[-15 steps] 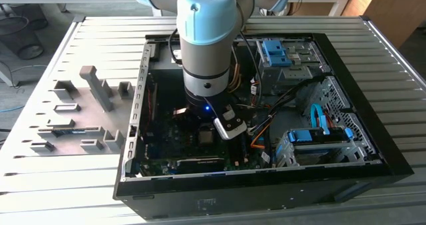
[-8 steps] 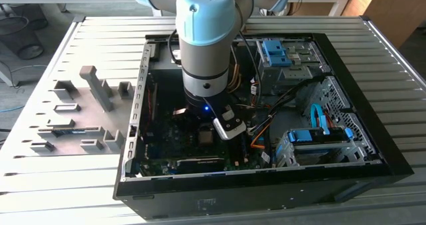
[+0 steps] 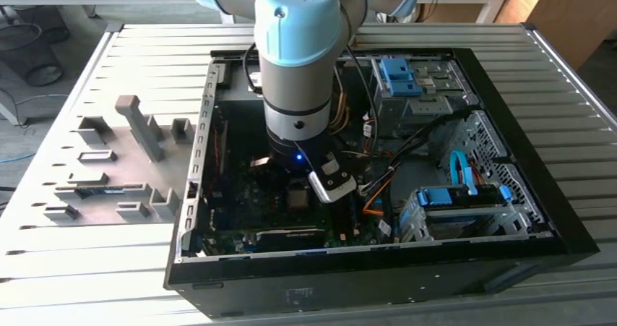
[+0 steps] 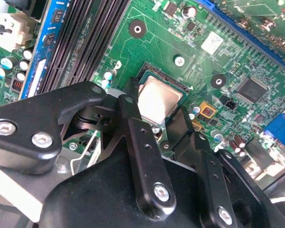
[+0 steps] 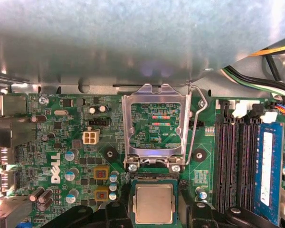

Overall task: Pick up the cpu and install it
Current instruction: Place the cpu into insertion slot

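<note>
Seating step: cpu (image 5: 154, 203) lies flat in the socket (image 5: 154, 177), next to the flipped-open frame (image 5: 154, 126), pincer (image 5: 154, 211) straddling it on 2 sides; cannot tell if clamped or slack. To do well, I judge: keep cpu level, edges square to socket, no sideways drag.

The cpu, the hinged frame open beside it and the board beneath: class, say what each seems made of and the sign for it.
The cpu: its top looks like matt pale grey metal, with a soft even sheen. The hinged frame: probably bare steel, thin, bright and reflective. The board: seemingly green lacquered laminate, glossy, with fine traces.
</note>
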`<state>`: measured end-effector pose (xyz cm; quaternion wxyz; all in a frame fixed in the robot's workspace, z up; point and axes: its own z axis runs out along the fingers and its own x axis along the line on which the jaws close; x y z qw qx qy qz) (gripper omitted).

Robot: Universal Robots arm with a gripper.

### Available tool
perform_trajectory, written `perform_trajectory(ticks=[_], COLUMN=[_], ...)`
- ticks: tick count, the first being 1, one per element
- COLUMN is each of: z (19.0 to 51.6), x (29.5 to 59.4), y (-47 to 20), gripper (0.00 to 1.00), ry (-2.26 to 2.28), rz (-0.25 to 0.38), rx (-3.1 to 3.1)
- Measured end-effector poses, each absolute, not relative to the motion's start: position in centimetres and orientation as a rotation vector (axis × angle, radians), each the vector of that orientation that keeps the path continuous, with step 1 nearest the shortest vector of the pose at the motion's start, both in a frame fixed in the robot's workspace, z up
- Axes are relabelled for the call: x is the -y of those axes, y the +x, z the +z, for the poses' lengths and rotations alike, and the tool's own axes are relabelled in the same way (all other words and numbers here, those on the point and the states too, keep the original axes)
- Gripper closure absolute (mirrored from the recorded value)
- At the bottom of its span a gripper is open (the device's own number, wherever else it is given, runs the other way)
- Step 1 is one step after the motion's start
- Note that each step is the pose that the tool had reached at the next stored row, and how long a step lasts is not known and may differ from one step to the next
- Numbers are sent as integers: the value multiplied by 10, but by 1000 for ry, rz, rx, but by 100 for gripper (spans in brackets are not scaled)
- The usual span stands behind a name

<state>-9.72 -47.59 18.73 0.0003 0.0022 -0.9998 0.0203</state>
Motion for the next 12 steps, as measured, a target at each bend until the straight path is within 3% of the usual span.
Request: perform_trajectory(ticks=[4, 5, 12], z=[187, 187, 189], x=[476, 476, 476], y=[-97, -97, -97], gripper=[52, 46, 46], ry=[7, 7, 7], rz=[63, 63, 67], rx=[3140, 3140, 3140])
